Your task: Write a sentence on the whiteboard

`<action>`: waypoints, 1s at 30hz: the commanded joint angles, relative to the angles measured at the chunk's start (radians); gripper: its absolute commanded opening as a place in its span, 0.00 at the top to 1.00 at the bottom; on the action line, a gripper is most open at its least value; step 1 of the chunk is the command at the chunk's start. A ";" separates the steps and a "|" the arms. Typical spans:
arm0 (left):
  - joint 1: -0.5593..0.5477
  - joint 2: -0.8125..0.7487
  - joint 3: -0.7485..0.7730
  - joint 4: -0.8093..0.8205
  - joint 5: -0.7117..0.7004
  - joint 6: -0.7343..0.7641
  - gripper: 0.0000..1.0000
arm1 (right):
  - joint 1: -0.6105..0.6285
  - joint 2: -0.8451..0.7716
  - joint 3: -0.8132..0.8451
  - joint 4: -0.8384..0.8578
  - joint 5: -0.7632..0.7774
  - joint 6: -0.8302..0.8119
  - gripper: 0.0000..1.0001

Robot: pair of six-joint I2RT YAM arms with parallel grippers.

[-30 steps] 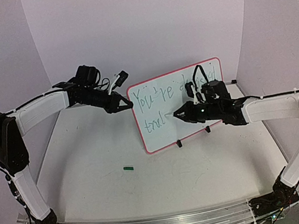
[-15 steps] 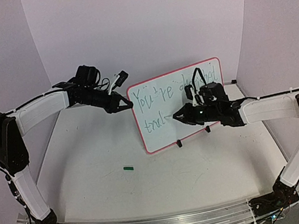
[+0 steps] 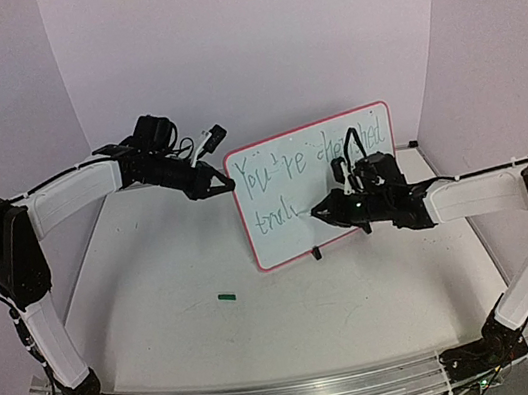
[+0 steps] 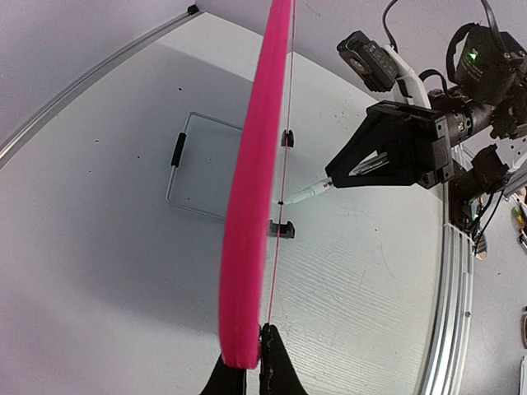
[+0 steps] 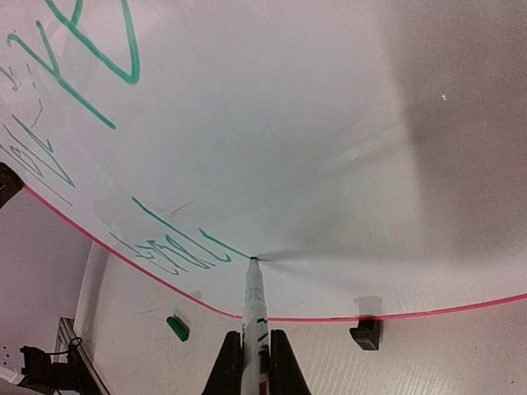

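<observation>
The whiteboard (image 3: pixel 291 238), white with a thin red frame and black clip feet, stands upright at mid table. Green handwriting (image 3: pixel 272 171) reads "You're che…" on top and "trul" (image 3: pixel 274 220) below; the right arm hides part of the upper line. My left gripper (image 3: pixel 230 185) is shut on the board's left edge, seen edge-on as a pink band (image 4: pixel 247 247) in the left wrist view. My right gripper (image 3: pixel 319 211) is shut on a white marker (image 5: pixel 254 317) whose tip touches the board at the end of the lower word (image 5: pixel 177 251).
A small green marker cap (image 3: pixel 226 296) lies on the table in front of the board; it also shows in the right wrist view (image 5: pixel 176 327). The board's wire stand with a black sleeve extends behind the board. The metal rail (image 3: pixel 277 393) runs along the near edge.
My right gripper with the marker has moved a little right and down along the lower line, extending the green stroke. The left arm and the board have not moved.
</observation>
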 commanded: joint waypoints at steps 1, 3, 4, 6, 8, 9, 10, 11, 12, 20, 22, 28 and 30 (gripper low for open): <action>0.003 -0.049 -0.014 -0.019 -0.034 0.024 1.00 | -0.004 -0.070 -0.001 0.029 0.023 -0.006 1.00; 0.003 -0.049 -0.014 -0.019 -0.034 0.024 1.00 | -0.005 -0.090 -0.004 0.028 0.025 -0.001 1.00; 0.004 -0.049 -0.014 -0.019 -0.035 0.023 1.00 | -0.005 -0.094 -0.005 0.029 0.025 0.002 1.00; 0.004 -0.049 -0.015 -0.020 -0.035 0.024 1.00 | -0.006 -0.099 -0.002 0.029 0.025 0.004 1.00; 0.004 -0.050 -0.014 -0.019 -0.035 0.024 1.00 | -0.009 -0.095 0.001 0.028 0.030 0.005 1.00; 0.004 -0.050 -0.014 -0.019 -0.035 0.025 1.00 | -0.011 -0.092 0.003 0.028 0.030 0.005 1.00; 0.004 -0.050 -0.015 -0.019 -0.036 0.025 1.00 | -0.014 -0.085 0.006 0.028 0.030 0.005 1.00; 0.004 -0.050 -0.016 -0.019 -0.037 0.025 1.00 | -0.015 -0.079 0.010 0.029 0.028 0.005 1.00; 0.004 -0.050 -0.016 -0.019 -0.038 0.025 1.00 | -0.017 -0.072 0.014 0.029 0.027 0.005 1.00; 0.004 -0.050 -0.017 -0.020 -0.040 0.027 1.00 | -0.027 -0.034 0.041 0.031 0.020 -0.003 1.00; 0.004 -0.049 -0.017 -0.019 -0.040 0.027 1.00 | -0.028 -0.029 0.046 0.032 0.017 -0.004 1.00; 0.004 -0.047 -0.017 -0.019 -0.041 0.029 1.00 | -0.031 -0.009 0.052 0.031 -0.013 -0.008 1.00; 0.004 -0.046 -0.018 -0.019 -0.042 0.028 1.00 | -0.030 0.002 0.049 0.031 -0.026 -0.008 1.00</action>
